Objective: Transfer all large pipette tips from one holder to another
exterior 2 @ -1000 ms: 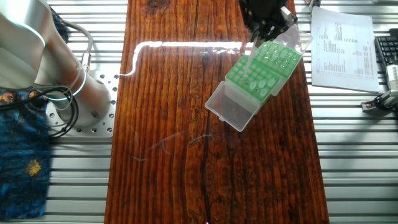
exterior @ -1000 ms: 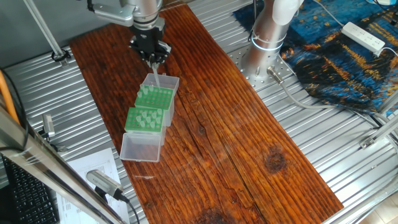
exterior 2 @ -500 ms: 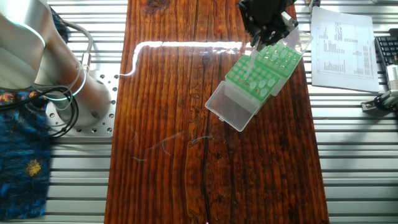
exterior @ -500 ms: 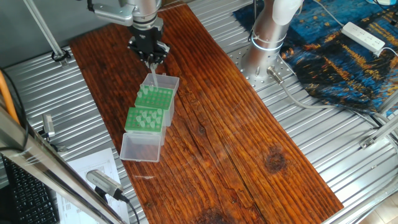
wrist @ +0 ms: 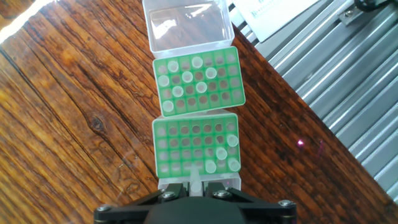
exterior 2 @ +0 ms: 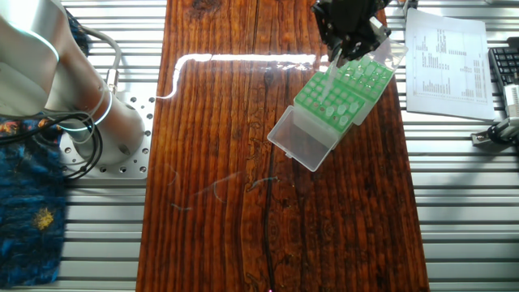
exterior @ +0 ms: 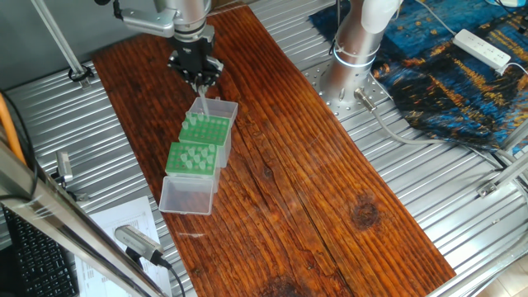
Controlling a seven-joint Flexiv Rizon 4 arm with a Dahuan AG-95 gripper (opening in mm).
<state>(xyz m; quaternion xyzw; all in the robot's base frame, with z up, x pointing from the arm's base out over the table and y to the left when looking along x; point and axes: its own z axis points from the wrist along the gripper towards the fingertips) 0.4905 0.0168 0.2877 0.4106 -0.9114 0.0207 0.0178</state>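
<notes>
Two green racks lie end to end on the wooden table. The far rack (wrist: 198,79) (exterior: 194,159) holds several large pipette tips (wrist: 186,76), pale cones standing upright. The near rack (wrist: 196,144) (exterior: 205,130) carries a few tips (wrist: 222,154) at its right side. My gripper (wrist: 194,185) (exterior: 196,73) (exterior 2: 345,50) hovers over the near rack's closest edge, shut on one tip (wrist: 194,173) that hangs point-down (exterior: 202,103) between the fingers (exterior 2: 328,81).
Each rack has a clear hinged lid lying open, one lid (wrist: 186,25) (exterior: 186,196) beyond the far rack and one lid (exterior: 219,108) under my hand. Printed paper (exterior 2: 446,61) lies on the ribbed metal beside the board. The arm's base (exterior: 355,49) stands right of the board.
The gripper has stayed nearly in place, with the tip still held. The racks have not moved.
</notes>
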